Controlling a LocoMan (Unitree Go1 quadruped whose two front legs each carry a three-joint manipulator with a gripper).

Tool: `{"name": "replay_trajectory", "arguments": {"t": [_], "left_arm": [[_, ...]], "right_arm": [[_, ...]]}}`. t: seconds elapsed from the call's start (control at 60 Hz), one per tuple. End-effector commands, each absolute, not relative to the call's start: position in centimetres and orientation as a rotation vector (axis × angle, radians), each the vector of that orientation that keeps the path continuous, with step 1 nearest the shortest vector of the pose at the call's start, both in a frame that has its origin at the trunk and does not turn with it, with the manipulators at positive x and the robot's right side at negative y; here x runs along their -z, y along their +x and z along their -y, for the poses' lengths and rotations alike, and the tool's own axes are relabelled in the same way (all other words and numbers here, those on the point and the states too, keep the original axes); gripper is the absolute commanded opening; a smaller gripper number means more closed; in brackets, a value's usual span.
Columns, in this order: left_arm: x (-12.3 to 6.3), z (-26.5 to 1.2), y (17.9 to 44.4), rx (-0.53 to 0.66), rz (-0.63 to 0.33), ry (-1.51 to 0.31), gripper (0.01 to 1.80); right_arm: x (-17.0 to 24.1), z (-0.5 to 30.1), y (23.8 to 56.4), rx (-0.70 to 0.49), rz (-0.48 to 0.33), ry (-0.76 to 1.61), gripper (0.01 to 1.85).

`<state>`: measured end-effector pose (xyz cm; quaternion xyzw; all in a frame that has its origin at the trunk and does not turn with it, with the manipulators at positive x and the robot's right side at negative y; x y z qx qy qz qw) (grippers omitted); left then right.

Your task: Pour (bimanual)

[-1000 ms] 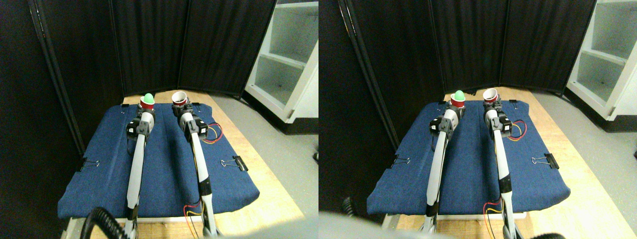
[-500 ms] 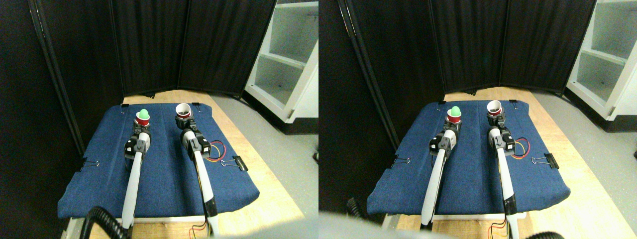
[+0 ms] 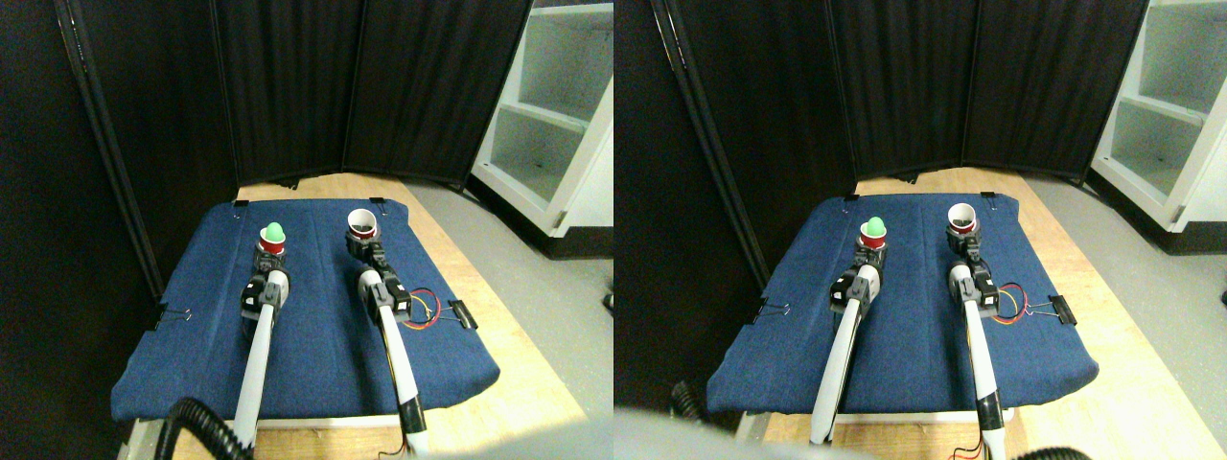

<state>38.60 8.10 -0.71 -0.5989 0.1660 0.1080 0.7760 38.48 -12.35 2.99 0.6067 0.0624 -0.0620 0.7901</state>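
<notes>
A red cup (image 3: 273,243) with a green ball (image 3: 274,231) resting in its mouth stands upright at the tip of my left manipulator. My left gripper (image 3: 269,261) is shut on it from below. A second red cup (image 3: 362,226), white inside, stands upright to the right, and my right gripper (image 3: 367,249) is shut on it. Both cups are over the blue cloth (image 3: 316,335), about a cup's width or two apart.
The blue cloth is held on a wooden table (image 3: 537,383) by binder clips (image 3: 458,313). Red and yellow wires (image 3: 422,309) loop beside my right arm. A black curtain is behind and a white shelf unit (image 3: 556,115) at the right.
Both arms have drawn back toward me, carrying their cups nearer over the cloth. The two cups are now slightly farther apart, still upright.
</notes>
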Motion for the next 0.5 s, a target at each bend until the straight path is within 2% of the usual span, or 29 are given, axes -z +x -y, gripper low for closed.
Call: {"name": "replay_trajectory", "arguments": {"t": [0.017,0.5], "left_arm": [[0.7,-8.0,38.9,-0.228,-0.318,-1.32,0.33],[1.7,-8.0,38.9,-0.244,-0.297,-1.332,0.33]], "right_arm": [[-2.5,12.7,38.7,0.151,-0.101,1.363,0.33],[0.6,12.7,39.0,0.275,-0.112,1.486,0.33]]}}
